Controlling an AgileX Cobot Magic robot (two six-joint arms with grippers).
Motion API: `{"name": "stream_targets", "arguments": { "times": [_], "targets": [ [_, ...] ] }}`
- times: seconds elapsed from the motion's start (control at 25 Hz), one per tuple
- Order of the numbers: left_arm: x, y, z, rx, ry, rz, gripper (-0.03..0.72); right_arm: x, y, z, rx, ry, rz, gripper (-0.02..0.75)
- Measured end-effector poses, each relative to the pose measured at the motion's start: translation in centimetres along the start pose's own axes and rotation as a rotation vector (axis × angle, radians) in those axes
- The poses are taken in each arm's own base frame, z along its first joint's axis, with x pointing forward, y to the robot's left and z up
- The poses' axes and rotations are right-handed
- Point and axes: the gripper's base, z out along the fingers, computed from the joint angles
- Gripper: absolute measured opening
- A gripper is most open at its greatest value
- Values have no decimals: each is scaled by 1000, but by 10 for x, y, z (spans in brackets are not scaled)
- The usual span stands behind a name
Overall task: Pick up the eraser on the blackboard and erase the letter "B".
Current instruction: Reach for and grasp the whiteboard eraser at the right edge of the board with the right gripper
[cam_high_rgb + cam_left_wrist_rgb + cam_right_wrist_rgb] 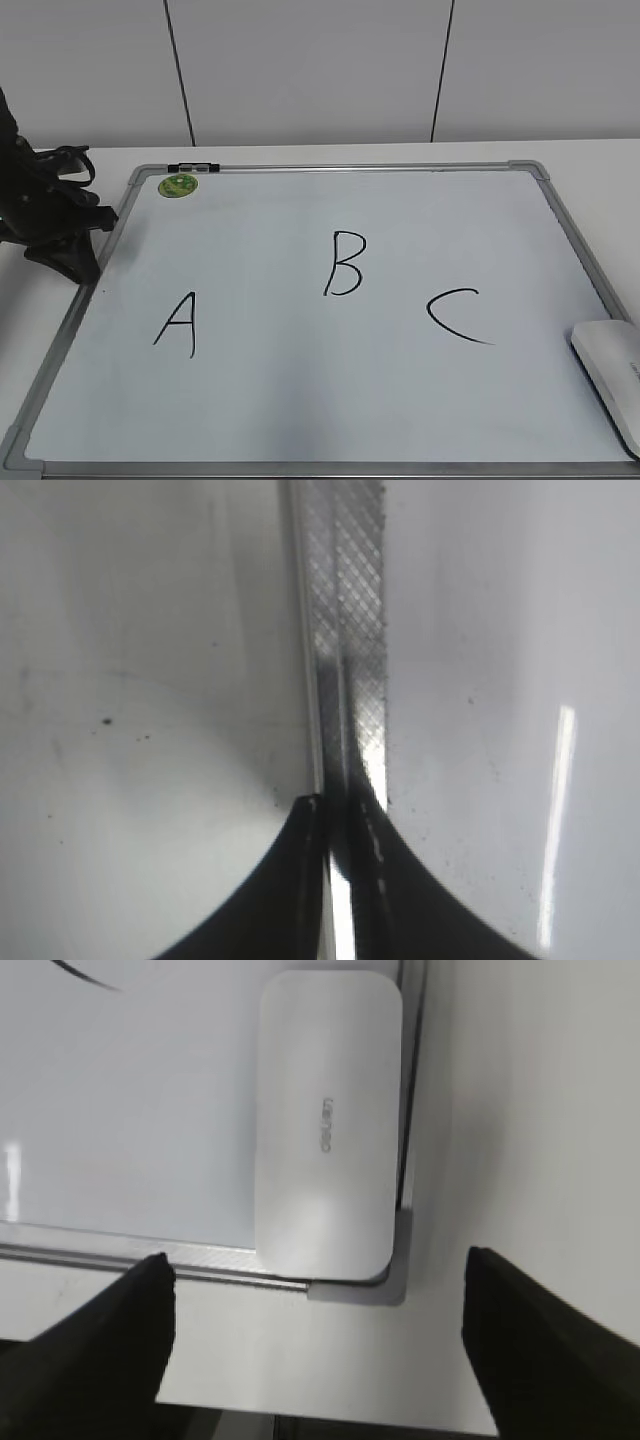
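Observation:
The blackboard (pixel 300 410) is a white board with a grey frame, lying flat on the table. The black letter "B" (pixel 343 264) is at its middle, between "A" (pixel 177 324) and "C" (pixel 455 315). The white eraser (pixel 612 365) lies at the board's right front corner. It also shows in the right wrist view (pixel 325 1125), over the grey corner piece. My right gripper (pixel 318 1275) is open and empty, above the table just short of the eraser; it is out of the exterior view. My left gripper (pixel 338 815) is shut over the board's left frame; its arm (pixel 60 225) rests there.
A small round green magnet (pixel 178 185) and a black marker (pixel 194 167) sit at the board's far left corner. The table's front edge (pixel 300 1415) is right below my right gripper. A white panelled wall stands behind the table.

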Motion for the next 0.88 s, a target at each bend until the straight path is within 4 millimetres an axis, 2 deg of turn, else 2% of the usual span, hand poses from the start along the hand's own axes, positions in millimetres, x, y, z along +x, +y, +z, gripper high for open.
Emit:
{"name": "stream_targets", "arguments": {
  "times": [0.16, 0.4, 0.6, 0.88],
  "targets": [
    [0, 0, 0, 0, 0, 0, 36, -14, -4, 29, 1, 34, 3, 673],
    [0, 0, 0, 0, 2, 0, 36, -24, -8, 65, 3, 84, 5, 673],
    [0, 0, 0, 0, 2, 0, 36, -26, -10, 88, 3, 127, 7, 671],
    [0, 0, 0, 0, 2, 0, 36, -25, -10, 109, -6, 176, 19, 665]
  ]
}}
